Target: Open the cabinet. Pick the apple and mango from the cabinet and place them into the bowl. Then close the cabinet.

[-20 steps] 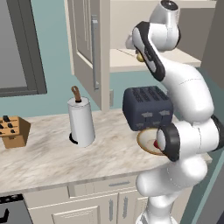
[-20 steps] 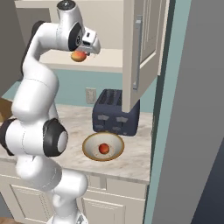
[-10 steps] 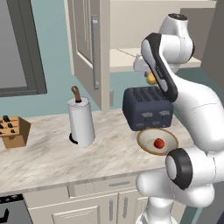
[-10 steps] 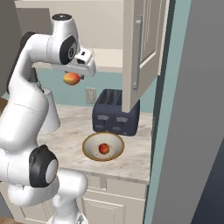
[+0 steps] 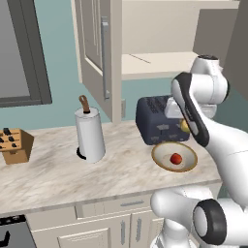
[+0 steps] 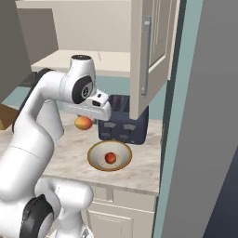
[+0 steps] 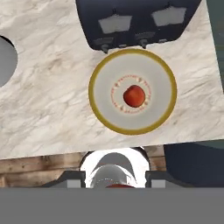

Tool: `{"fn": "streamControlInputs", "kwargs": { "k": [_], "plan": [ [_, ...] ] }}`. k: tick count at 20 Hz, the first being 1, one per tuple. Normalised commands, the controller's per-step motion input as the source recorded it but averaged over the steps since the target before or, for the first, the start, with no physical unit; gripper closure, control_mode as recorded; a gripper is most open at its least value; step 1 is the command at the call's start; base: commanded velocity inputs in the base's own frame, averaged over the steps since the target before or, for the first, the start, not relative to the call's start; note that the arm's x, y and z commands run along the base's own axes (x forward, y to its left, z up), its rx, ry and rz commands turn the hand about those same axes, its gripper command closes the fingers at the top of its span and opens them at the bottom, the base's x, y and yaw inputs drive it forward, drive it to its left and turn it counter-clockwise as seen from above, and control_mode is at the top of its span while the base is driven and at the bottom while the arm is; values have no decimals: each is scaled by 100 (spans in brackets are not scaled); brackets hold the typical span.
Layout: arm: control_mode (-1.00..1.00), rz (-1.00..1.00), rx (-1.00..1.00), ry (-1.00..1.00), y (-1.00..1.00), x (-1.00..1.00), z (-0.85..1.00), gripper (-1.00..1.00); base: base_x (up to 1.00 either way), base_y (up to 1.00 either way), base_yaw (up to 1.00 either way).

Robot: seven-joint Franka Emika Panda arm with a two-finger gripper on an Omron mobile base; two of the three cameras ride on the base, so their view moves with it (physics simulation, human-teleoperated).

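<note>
The gripper (image 6: 83, 122) shows just its white hand block and one grey finger in the right base view, its other finger hidden, so how the jaws stand on the fruit cannot be told; in the left base view the robot's forearm covers most of the mango (image 5: 184, 125) and part of the dark toaster (image 5: 157, 118); the cabinet (image 5: 145, 43) is cut off by the top edge, its upper shelves unseen; the knife block (image 5: 14, 145) is clipped by the left edge; in the hand view the toaster (image 7: 140, 19) runs off the top.
</note>
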Motion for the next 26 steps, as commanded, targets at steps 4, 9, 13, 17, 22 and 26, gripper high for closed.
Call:
{"fn": "streamControlInputs", "kwargs": {
  "k": [4,9,13,17,22,26],
  "plan": [
    [-100,5,-12,10,-44,21,-90,100,0,0,0],
    [-100,12,-10,0,-20,69,-71,100,0,0,0],
    [-100,10,-2,0,-6,92,-73,100,0,0,0],
    [-100,10,0,0,-7,83,-68,100,0,0,0],
    [-100,12,0,0,-1,41,-60,100,0,0,0],
    [-100,5,0,0,25,0,-6,100,0,0,0]
  ]
}}
